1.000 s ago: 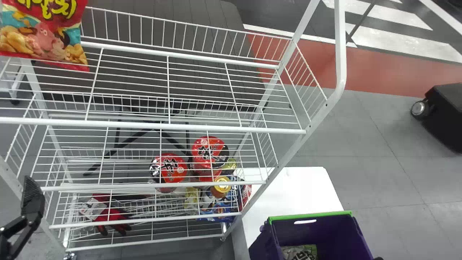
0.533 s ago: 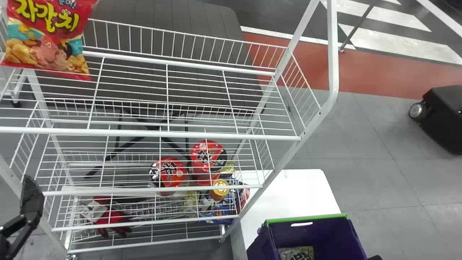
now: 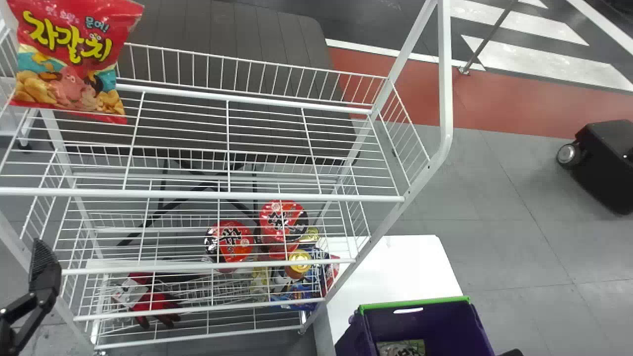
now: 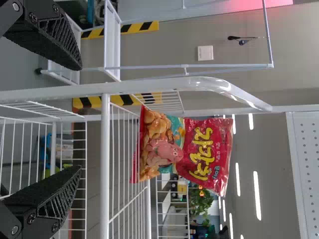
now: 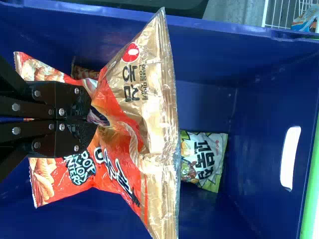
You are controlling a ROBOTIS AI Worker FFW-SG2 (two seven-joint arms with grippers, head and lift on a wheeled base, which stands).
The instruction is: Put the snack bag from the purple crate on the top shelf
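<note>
Right wrist view: the right gripper [image 5: 93, 122] has its fingers pressed together on the waist of the gold-and-red snack bag [image 5: 144, 99], inside the crate [image 5: 269, 94]. The likeliest trouble is a slip: the tips pinch only gathered film at the middle, so a heavy end could sag or twist out as the arm lifts. Next, the broad ends flare well past the fingers and could snag the crate's rim if the lift is slanted. Farther off, too low an approach could drag the bag against the front rail [image 3: 247, 196] of the top shelf [image 3: 247, 100]. At that shelf's left end, a red bag [image 3: 71, 59] stands upright; setting down too near it could knock it over.

As for where things lie, the snack bag is right at the fingertips, bunched between them, one crimped end out ahead, the other back beside the fingers. The green bag [image 5: 204, 159] lies beyond it, deeper in the crate, apart from the fingers. Across the rack, the left gripper [image 4: 81, 117] is idle near the left side, its fingers spread, holding nothing.
</note>
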